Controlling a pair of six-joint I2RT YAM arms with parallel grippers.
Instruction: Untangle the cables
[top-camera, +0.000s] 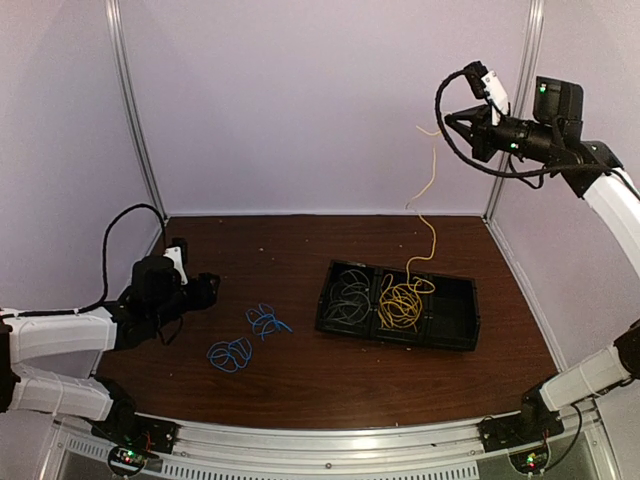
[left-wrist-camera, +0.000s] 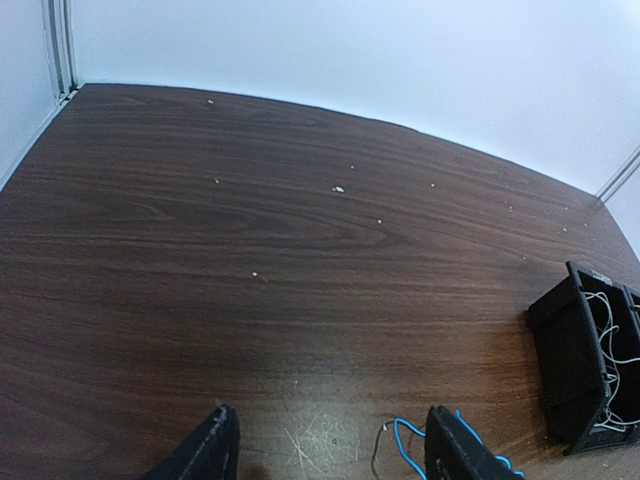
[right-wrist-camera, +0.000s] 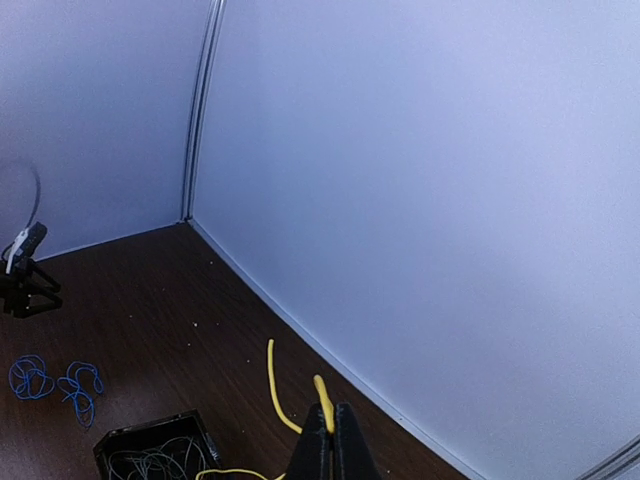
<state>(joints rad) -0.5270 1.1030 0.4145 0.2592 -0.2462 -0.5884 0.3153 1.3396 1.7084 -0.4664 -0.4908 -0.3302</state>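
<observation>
My right gripper (top-camera: 447, 122) (right-wrist-camera: 332, 415) is raised high at the back right, shut on a yellow cable (top-camera: 432, 165) (right-wrist-camera: 272, 385). The strand hangs down from it to a yellow bundle (top-camera: 400, 301) in the middle compartment of a black tray (top-camera: 452, 344). Pale grey cables (top-camera: 350, 292) (right-wrist-camera: 160, 465) fill the tray's left compartment. Two blue cable bundles (top-camera: 266, 321) (top-camera: 230, 353) lie on the table left of the tray. My left gripper (top-camera: 205, 288) (left-wrist-camera: 330, 425) hovers low at the left, open and holding nothing. A blue cable end (left-wrist-camera: 405, 440) lies just inside its right finger.
The tray's right compartment (top-camera: 455, 312) holds nothing. The dark wooden table (left-wrist-camera: 300, 230) is walled in by pale panels with metal corner posts (top-camera: 135, 110). The tray's corner (left-wrist-camera: 560, 360) shows at the right of the left wrist view.
</observation>
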